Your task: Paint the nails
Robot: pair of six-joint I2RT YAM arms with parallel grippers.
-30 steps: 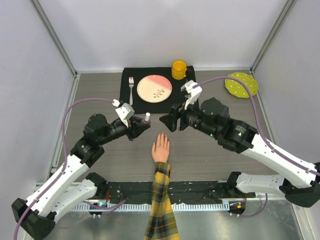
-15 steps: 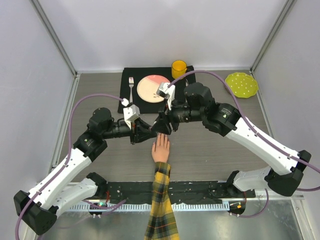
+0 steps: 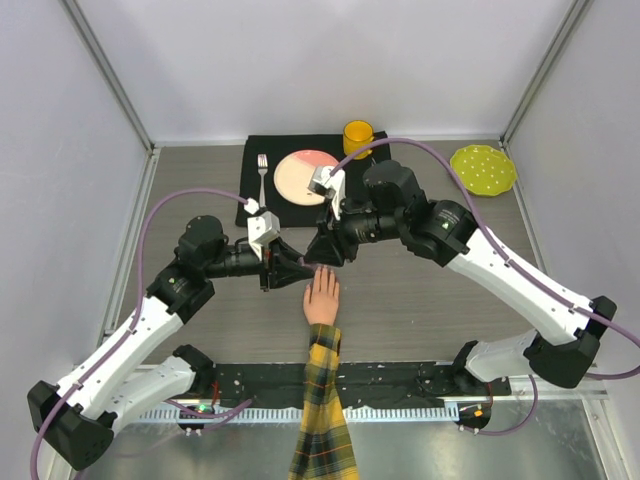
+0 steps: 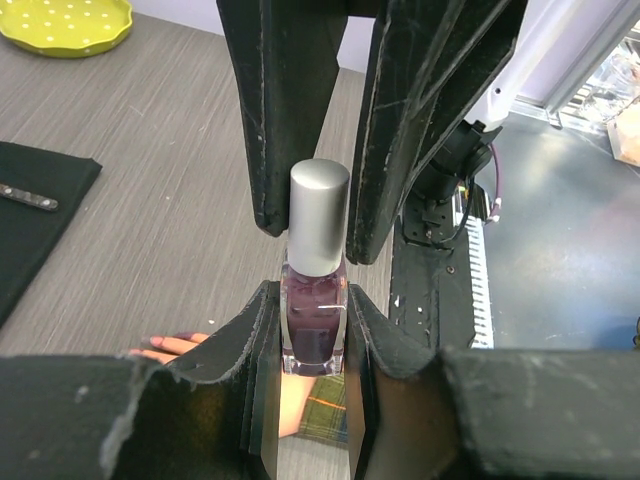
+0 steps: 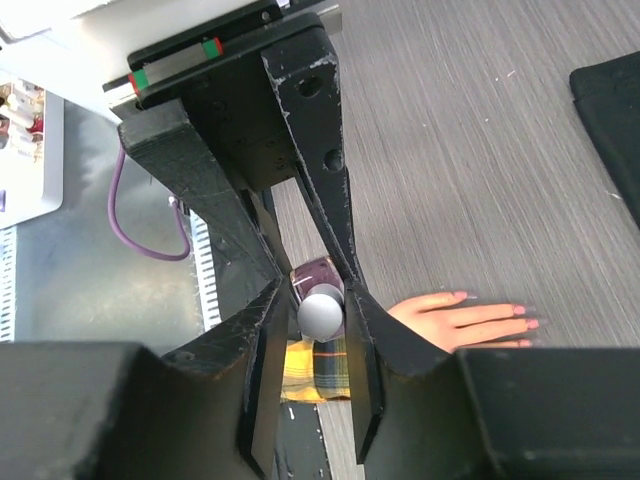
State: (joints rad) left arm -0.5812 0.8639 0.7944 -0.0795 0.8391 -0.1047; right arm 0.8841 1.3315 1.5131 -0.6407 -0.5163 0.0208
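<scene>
My left gripper (image 4: 312,300) is shut on a small purple polish bottle (image 4: 313,325), held upright well above the table. My right gripper (image 5: 318,300) reaches it from the opposite side, and its fingers (image 4: 270,180) are closing on both sides of the silver-white cap (image 4: 319,210). In the top view the two grippers meet (image 3: 310,265) just beyond the fingertips of the pale mannequin hand (image 3: 322,297), which lies flat with a yellow-black plaid sleeve (image 3: 322,420). The nails (image 5: 528,323) look pinkish in the right wrist view; they are too small to make out from above.
Behind the grippers a black placemat (image 3: 262,205) holds a fork (image 3: 263,172) and a pink-and-cream plate (image 3: 300,172). A yellow cup (image 3: 358,138) stands at its far corner. A yellow-green dotted plate (image 3: 483,168) lies far right. A black rail (image 3: 400,380) runs along the near edge.
Both arms swung inward and met above the hand's fingertips. The right jaws, wide apart a second ago, are closing in around the bottle's cap. The left grip on the bottle is unchanged.
</scene>
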